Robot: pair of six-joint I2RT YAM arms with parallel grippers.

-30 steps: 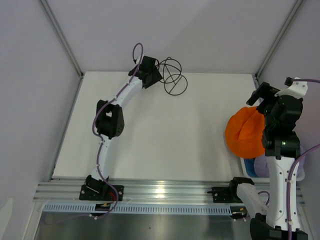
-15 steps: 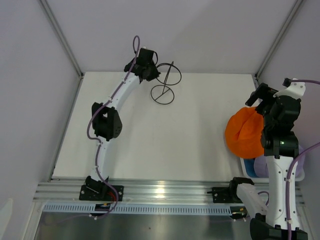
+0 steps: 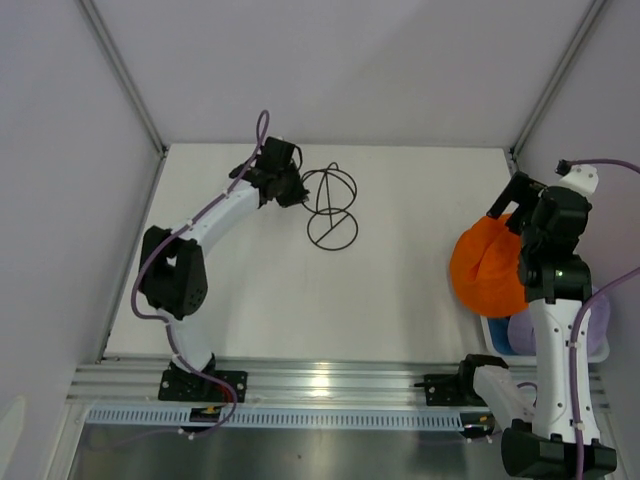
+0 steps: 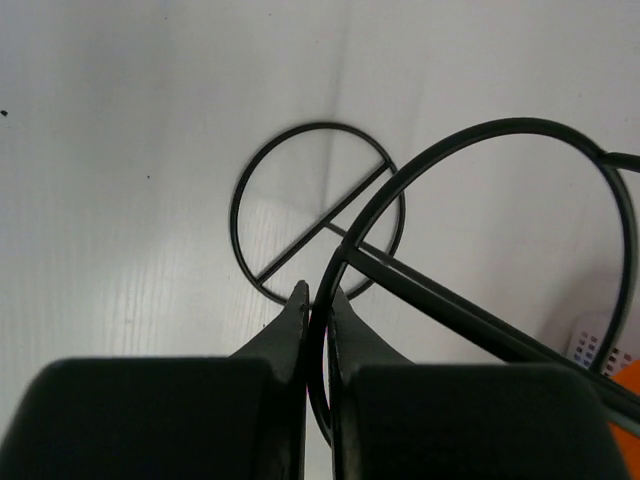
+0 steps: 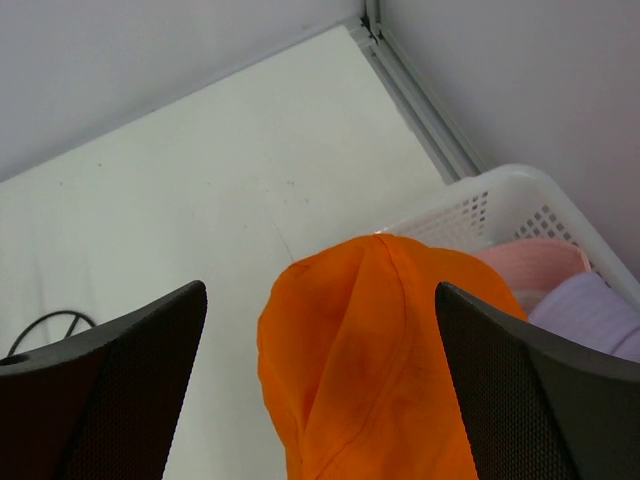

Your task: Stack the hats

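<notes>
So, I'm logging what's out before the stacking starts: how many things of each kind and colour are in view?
Orange hat: 1
Pink hat: 1
Pale purple hat: 1
White basket: 1
Black wire stand: 1
Total: 5

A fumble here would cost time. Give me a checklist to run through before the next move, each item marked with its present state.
1. The left fingers clamped on the wire stand: ok.
2. The stand's base ring flat on the table: cannot tell.
3. The right fingers open wide: ok.
4. The orange hat lined up between the right fingers: ok.
5. The orange hat clear of the basket: not ok, it overlaps the rim.
6. The pink hat and purple hat in the basket: ok; a blue one: cannot tell.
</notes>
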